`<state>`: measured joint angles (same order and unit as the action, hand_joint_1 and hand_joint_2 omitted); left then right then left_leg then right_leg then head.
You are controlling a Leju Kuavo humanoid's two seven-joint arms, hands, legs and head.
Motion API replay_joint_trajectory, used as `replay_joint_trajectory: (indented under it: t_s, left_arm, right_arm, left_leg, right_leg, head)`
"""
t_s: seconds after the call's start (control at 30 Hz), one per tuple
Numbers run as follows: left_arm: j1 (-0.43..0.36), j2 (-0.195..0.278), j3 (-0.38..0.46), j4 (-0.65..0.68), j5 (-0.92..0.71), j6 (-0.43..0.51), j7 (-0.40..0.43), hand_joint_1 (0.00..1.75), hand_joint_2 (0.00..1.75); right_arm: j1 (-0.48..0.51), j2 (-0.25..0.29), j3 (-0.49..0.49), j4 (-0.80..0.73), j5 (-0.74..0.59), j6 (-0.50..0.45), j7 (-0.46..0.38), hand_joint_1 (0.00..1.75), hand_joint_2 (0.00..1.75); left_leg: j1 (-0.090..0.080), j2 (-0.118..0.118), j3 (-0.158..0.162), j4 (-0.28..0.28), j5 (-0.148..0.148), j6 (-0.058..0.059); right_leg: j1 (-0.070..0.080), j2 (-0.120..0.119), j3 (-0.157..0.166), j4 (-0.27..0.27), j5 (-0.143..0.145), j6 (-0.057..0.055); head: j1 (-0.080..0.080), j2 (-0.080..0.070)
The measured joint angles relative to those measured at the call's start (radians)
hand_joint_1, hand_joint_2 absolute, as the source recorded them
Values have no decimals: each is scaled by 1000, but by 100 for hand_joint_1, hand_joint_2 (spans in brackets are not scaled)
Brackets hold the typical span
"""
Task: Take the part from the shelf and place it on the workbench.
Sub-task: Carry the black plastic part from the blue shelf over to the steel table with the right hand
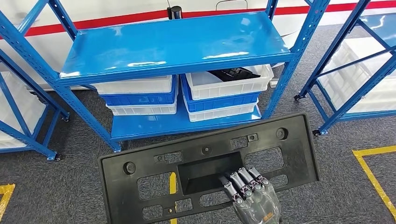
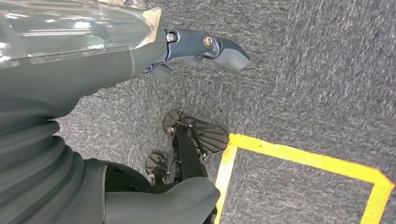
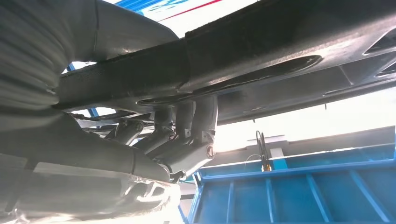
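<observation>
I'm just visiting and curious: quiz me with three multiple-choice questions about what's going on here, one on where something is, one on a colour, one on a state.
1. Where is the big black panel?
A. in a white bin
B. held up in front of the shelf
C. on the top shelf board

2. What colour is the shelf frame?
A. blue
B. red
C. green

3. What is the left robot hand doing?
A. gripping the panel
B. pressing on a bin
C. holding nothing

Answers:
1 B: the right robot hand grips it above the floor.
2 A: posts and boards are blue.
3 C: it hangs over grey carpet with nothing in it.
</observation>
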<state>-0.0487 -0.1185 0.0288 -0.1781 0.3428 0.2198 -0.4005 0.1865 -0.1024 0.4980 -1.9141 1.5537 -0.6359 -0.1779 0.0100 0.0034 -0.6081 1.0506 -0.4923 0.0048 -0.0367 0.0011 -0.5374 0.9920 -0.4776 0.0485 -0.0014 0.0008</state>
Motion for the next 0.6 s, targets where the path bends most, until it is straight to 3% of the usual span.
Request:
replay_joint_trajectory:
  t_s: [0.07,0.1,0.13,0.17,0.2,0.23,0.3,0.43,0.5,0.6]
  left_arm:
    - [0,0,0,0,-1,0,0,0,175]
    - [0,0,0,0,-2,0,1,0,175]
    - [1,0,0,0,-2,0,1,0,175]
    - [1,0,0,0,-2,0,1,0,175]
    - [0,0,0,0,-3,-1,1,0,175]
    - [0,0,0,0,-3,-1,1,0,175]
    - [-1,2,0,0,-3,-1,2,0,175]
    - [-2,2,0,0,-5,0,2,0,175]
    - [-4,1,0,0,-5,-1,2,0,175]
    - [-5,0,0,0,-5,-2,2,0,175]
  right_arm:
    - [1,-1,0,0,1,0,2,175,175]
    - [1,-2,0,0,2,0,3,175,175]
    - [2,-3,0,0,3,0,5,175,175]
    - [2,-4,0,0,4,0,7,175,175]
    - [2,-5,0,0,5,0,8,175,175]
    - [2,-5,0,0,6,0,9,175,175]
    - [2,-6,1,0,8,0,10,175,175]
    - [2,-8,2,-1,8,0,13,175,175]
    - [1,-8,2,-2,8,0,14,175,175]
    - [2,-10,2,-2,8,0,16,175,175]
  left_leg:
    - [1,-1,-53,135,-76,-6]
    - [1,-1,-77,199,-101,-7]
    - [0,-1,-87,232,-107,-4]
    - [0,-1,-80,225,-92,1]
    - [-2,-2,-55,180,-62,9]
    - [-5,-5,-19,110,-24,21]
    - [-13,-11,35,-1,23,40]
    - [-21,-10,53,-52,39,51]
    - [-15,-6,59,-80,48,58]
    - [-12,-2,44,-87,60,59]
  right_leg:
    - [4,-4,-4,0,3,-7]
    - [8,-5,-5,0,3,-8]
    - [12,-5,-5,0,4,-10]
    - [16,-5,-5,0,5,-11]
    - [20,-3,-5,0,5,-11]
    - [22,-1,-4,0,5,-12]
    - [27,2,-8,1,6,-12]
    - [27,0,-16,4,9,-2]
    - [29,0,-38,48,-25,-2]
    - [24,-1,-104,227,-117,-3]
  head:
    - [-1,0]
    - [-1,0]
    - [-1,0]
    - [-1,0]
    - [-1,0]
    - [-1,0]
    - [1,0]
    - [0,0]
    - [3,0]
    - [8,0]
